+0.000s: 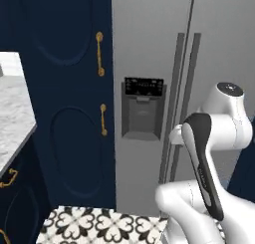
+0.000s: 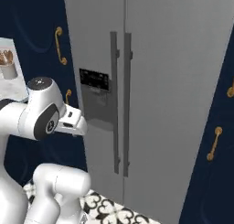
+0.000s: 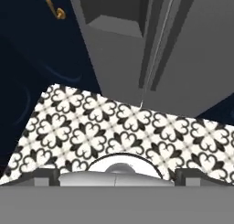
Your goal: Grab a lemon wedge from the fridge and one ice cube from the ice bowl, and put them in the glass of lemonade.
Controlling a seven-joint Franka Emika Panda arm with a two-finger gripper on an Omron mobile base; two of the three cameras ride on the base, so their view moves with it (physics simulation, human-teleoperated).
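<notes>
From behind the arm's left shoulder, you look forward at the closed fridge (image 1: 149, 49), close up, with navy cabinets (image 1: 69, 88) on its left and a counter edge (image 1: 12, 118) at far left. From behind the right shoulder you face the same fridge doors (image 2: 151, 81) and handles (image 2: 119, 104), shared by both views. The hand camera tilts downward, near the patterned floor (image 3: 91, 127) at the fridge's foot (image 3: 119, 67).

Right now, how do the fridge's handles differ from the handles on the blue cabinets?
The fridge handles are long, dark and straight, paired at the door seam; the cabinet handles are short, gold and curved, set singly. Both run vertically. The fridge is grey and closed; the cabinets are navy.
</notes>
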